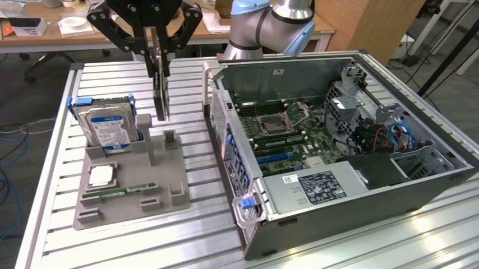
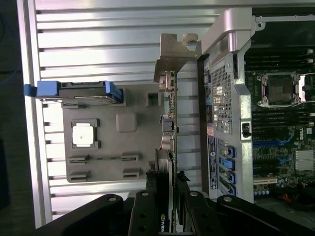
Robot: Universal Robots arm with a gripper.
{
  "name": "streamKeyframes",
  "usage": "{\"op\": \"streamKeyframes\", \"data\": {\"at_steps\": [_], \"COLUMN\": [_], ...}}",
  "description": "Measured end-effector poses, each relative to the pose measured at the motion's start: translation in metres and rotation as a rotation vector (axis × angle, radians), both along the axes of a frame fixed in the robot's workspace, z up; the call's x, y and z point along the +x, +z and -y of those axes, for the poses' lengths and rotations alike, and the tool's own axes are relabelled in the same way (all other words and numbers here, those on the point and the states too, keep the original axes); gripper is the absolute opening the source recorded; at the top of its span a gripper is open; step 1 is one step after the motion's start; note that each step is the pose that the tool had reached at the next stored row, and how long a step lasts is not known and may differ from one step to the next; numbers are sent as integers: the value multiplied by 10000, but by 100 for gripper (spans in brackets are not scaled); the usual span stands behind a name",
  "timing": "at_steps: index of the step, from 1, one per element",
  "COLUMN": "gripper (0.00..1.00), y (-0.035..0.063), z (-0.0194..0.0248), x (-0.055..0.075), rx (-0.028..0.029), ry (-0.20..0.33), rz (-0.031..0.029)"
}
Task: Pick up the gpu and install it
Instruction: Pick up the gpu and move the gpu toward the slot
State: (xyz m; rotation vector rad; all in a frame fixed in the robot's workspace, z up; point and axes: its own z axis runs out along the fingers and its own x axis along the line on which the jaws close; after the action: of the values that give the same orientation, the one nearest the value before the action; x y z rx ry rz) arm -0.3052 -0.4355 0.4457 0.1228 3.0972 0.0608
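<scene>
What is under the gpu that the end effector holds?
The gray holder tray on the slatted table. The gpu itself covers the spot directly beneath.

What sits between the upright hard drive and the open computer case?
The gpu, clamped on edge in the pincer at the grey holder's case-side edge. Both the exterior and wrist views show it.

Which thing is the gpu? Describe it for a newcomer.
Start at the open black computer case; a grey parts tray lies beside it. Over the tray the black gripper clamps the gpu on edge: a thin dark card, unlike the blue-framed silver hard drive.
</scene>
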Motion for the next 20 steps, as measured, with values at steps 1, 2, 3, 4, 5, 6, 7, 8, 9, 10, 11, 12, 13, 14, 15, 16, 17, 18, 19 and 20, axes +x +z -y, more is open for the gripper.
{"op": "streamKeyframes", "data": {"at_steps": [1, 2, 3, 4, 5, 6, 7, 8, 9, 10, 11, 12, 13, 14, 15, 16, 17, 18, 19, 20], "gripper": [26, 26, 26, 26, 26, 26, 26, 26, 26, 26, 26, 26, 26, 26, 26, 26, 26, 26, 26, 26], "y": [11, 18, 18, 18, 19, 19, 19, 19, 19, 19, 18, 18, 19, 18, 19, 19, 19, 19, 18, 19], "z": [0, 0, 0, 0, 0, 1, 1, 0, 0, 0, -1, -1, -1, -1, -2, -1, -2, -2, -2, -2], "x": [0, 0, 0, 1, 1, 6, 15, 23, 32, 43, 53, 65, 76, 89, 99, 110, 119, 128, 136, 144], "rx": [0, 1, 8, 14, 19, 19, 18, 18, 19, 19, 19, 19, 19, 19, 19, 19, 19, 19, 19, 19], "ry": [0, 0, 0, 0, 0, 2, 3, 1, 0, 0, 0, 0, 0, 0, 0, 0, 0, 0, 0, 0], "rz": [0, 0, 1, 1, 1, 0, 0, 0, 0, 1, 1, 1, 1, 1, 0, 1, 1, 0, 1, 0]}}
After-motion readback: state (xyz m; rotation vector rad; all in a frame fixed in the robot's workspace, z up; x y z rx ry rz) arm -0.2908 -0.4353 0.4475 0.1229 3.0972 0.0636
